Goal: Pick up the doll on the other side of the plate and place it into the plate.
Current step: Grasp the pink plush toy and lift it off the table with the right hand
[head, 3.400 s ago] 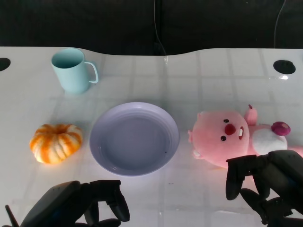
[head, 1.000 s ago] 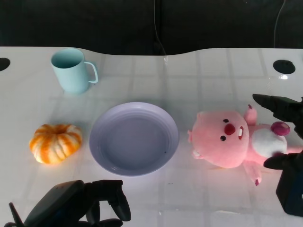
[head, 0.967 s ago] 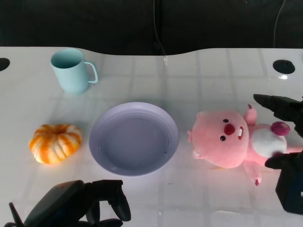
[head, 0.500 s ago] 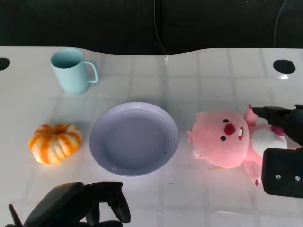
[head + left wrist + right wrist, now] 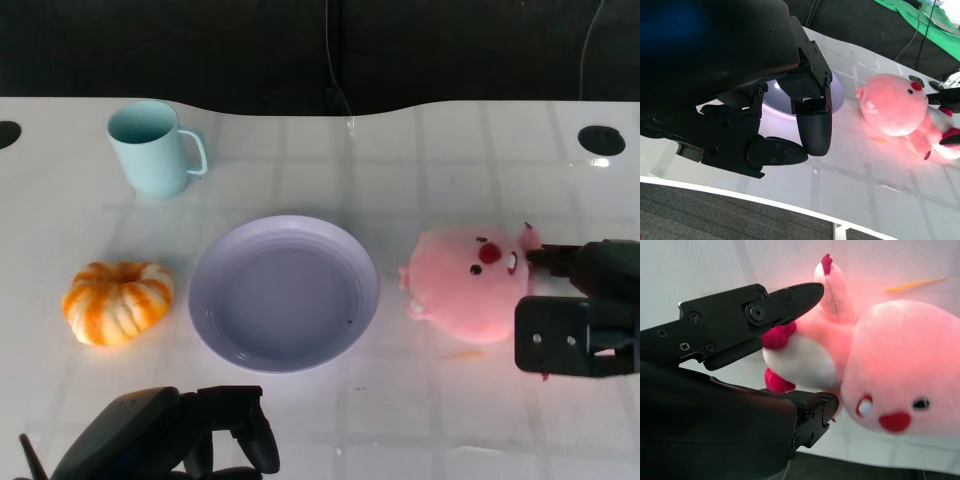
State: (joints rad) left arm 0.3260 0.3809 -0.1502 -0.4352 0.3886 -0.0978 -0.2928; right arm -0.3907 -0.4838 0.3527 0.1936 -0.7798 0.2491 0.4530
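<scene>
— Looking at the right hand (image 5: 575, 305): what has it got?

— Nothing yet; it is open around the pink doll's body. In the right wrist view one finger (image 5: 790, 297) lies along the doll's side by the white belly, and another part of the hand is on the opposite side, so the body sits between them.

— And where is the doll?

— On the white table (image 5: 420, 160), just to the right of the lilac plate (image 5: 284, 293), near its rim but not on it. Its head points toward the plate. It is not lifted off the table.

— The left hand (image 5: 175, 435)?

— Low at the near edge of the table, in front of the plate, fingers curled in with nothing inside them; the left wrist view shows that plainly.

— Anything else on the table?

— An orange pumpkin (image 5: 118, 302) left of the plate, and a pale blue mug (image 5: 150, 148) farther back on the left, upright, handle to the right.
</scene>
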